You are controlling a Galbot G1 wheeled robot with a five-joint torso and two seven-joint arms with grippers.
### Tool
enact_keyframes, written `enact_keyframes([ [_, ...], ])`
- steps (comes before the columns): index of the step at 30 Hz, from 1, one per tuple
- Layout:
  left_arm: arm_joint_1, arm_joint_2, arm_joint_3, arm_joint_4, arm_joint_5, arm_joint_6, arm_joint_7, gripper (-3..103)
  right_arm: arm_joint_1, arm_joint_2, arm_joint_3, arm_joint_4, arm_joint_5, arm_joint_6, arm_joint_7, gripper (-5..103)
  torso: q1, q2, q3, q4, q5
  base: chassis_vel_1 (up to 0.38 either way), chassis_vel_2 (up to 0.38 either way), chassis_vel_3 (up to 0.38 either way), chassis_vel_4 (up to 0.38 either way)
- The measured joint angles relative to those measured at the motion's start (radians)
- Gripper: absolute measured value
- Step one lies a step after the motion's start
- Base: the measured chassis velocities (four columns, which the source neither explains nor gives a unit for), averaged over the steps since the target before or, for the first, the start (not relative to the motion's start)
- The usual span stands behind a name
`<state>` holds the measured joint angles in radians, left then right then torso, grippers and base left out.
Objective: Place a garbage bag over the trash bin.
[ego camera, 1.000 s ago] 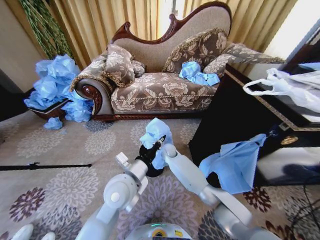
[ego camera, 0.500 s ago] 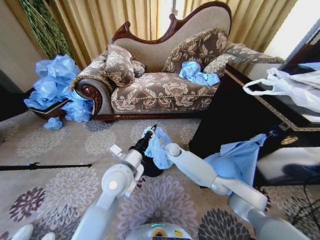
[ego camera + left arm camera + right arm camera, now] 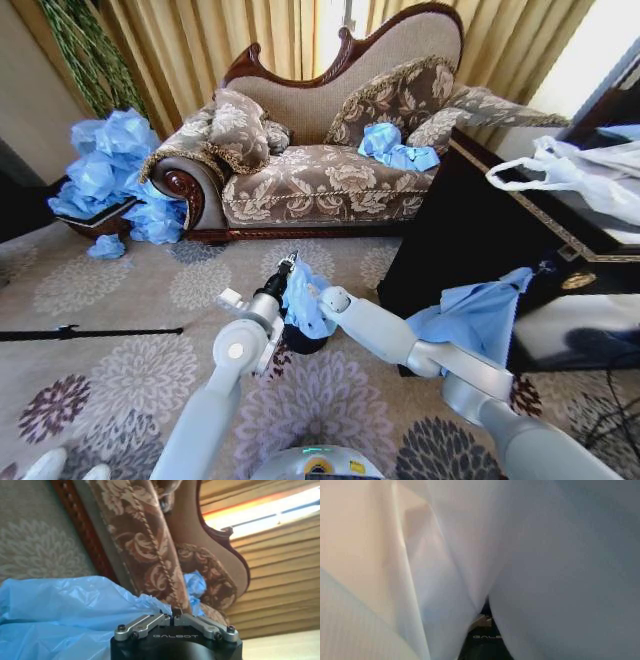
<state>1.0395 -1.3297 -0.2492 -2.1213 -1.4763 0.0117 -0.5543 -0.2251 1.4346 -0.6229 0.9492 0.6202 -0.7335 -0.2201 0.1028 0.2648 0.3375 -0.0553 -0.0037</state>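
Note:
The light-blue garbage bag (image 3: 299, 292) hangs bunched over the small black trash bin (image 3: 300, 342), which stands on the carpet and shows just its lower side below the plastic. My left gripper (image 3: 287, 263) is at the bag's upper far edge, fingers pressed together (image 3: 173, 614) with the crinkled bag (image 3: 65, 611) right against them. My right gripper (image 3: 319, 297) is pushed into the bag from the right. In the right wrist view, pale blue plastic (image 3: 545, 555) wraps all around it, and just a dark bit of the gripper (image 3: 482, 625) shows.
A patterned sofa (image 3: 320, 180) with a blue bag (image 3: 392, 148) on it stands behind. A heap of blue bags (image 3: 115, 175) lies at the left. A black cabinet (image 3: 470, 230) at the right carries a hanging blue bag (image 3: 475, 325) and a white bag (image 3: 580, 175). A black rod (image 3: 90, 332) lies on the carpet.
Both arms have stretched forward and brought the bag down from above the bin onto it. The left gripper has moved down to the bag's far edge.

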Motion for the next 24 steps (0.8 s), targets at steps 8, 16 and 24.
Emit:
enact_keyframes([
  [8, -0.013, -0.010, -0.023, 0.081, -0.025, -0.033, -0.038, 0, -0.030, 0.036, 0.024, -0.082, 0.025, 0.001, 0.005, 0, 0.000, 0.000, 0.000, 0.0000, 0.0001, 0.000, 0.000, 0.000, 0.000],
  [16, -0.018, -0.017, -0.042, 0.140, -0.026, -0.055, -0.060, 0, -0.050, 0.064, 0.029, -0.120, 0.029, 0.002, 0.006, 0, 0.000, 0.000, 0.000, 0.0000, 0.0001, 0.000, 0.000, 0.000, 0.000],
  [24, -0.011, -0.018, -0.054, 0.174, -0.021, -0.059, -0.046, 0, -0.056, 0.141, 0.087, -0.239, -0.050, 0.004, 0.006, 0, 0.000, 0.000, 0.000, 0.0002, 0.0002, 0.000, 0.000, 0.000, 0.000],
])
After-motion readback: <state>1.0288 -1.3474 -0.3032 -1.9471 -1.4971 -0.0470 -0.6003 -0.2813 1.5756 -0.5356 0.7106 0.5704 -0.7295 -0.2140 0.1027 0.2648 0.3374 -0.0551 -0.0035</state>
